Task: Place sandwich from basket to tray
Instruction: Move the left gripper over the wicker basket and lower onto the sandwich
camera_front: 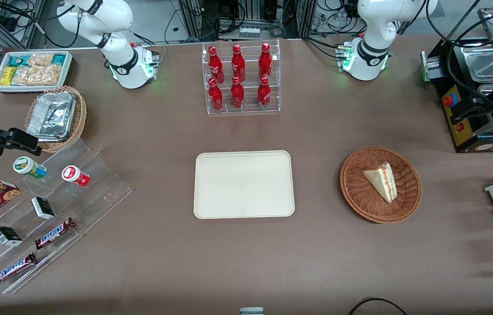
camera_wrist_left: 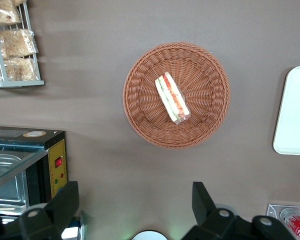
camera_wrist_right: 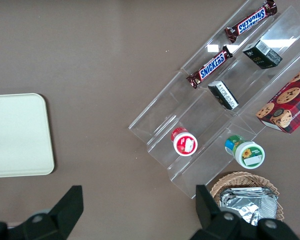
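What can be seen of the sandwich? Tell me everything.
The sandwich is a small triangular wedge of pale bread, with red, green and cream filling layers along its cut edge. It lies alone in the reddish-brown wicker basket, touching only the weave, off the cream tray beside it. The left gripper hangs open above the table, not touching it.

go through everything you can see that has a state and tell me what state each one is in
sandwich: lying in the basket, not gripped
basket: holds only the sandwich
tray: bare
gripper: open, high above the table beside the basket, holding nothing
cola bottles: six, upright in their rack, capped
red-lidded cup: upright on the clear stand
green-lidded cup: upright too
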Controlling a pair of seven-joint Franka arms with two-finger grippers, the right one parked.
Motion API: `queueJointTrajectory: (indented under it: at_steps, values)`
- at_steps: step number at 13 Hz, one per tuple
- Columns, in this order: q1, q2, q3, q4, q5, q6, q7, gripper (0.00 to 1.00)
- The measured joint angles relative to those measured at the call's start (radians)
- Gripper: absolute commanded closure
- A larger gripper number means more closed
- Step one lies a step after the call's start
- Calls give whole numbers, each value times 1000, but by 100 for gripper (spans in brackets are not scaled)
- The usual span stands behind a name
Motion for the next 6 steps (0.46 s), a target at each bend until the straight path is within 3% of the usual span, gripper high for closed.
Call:
queueJointTrajectory:
  at_steps: [6]
  values:
    - [-28,11,0,-48,0,2,0,0]
